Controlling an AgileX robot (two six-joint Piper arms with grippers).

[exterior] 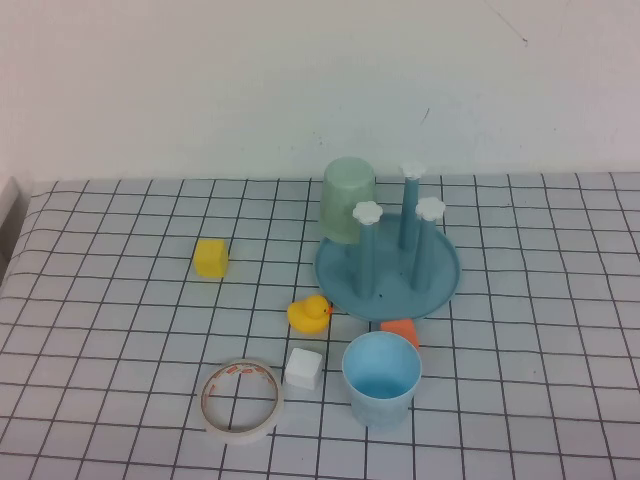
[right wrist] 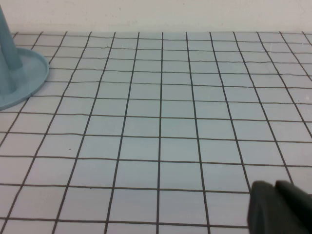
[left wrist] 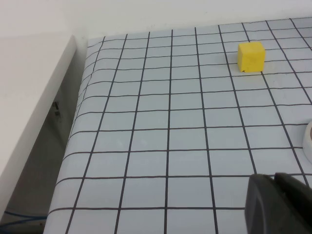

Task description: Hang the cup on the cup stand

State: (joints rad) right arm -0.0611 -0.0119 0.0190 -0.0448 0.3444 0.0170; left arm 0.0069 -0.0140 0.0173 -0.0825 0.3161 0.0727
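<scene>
The light sky-blue cup (exterior: 381, 378) stands upright, mouth up, on the checked table near the front, just in front of the cup stand (exterior: 388, 270). The stand is a round teal dish with upright blue pegs and white flower caps. A pale green cup (exterior: 348, 200) sits upside down on its back left peg. Neither arm shows in the high view. My left gripper (left wrist: 273, 178) is shut and empty, well above the table's left part. My right gripper (right wrist: 274, 185) is shut and empty over the table's right part; the stand's base (right wrist: 19, 78) shows far from it.
A yellow cube (exterior: 210, 257) (left wrist: 251, 56), a yellow duck (exterior: 309, 314), a white cube (exterior: 303, 368), a tape roll (exterior: 241, 399) and a small orange piece (exterior: 400, 331) lie around the cup and stand. The table's left edge (left wrist: 80, 97) drops off beside the left gripper.
</scene>
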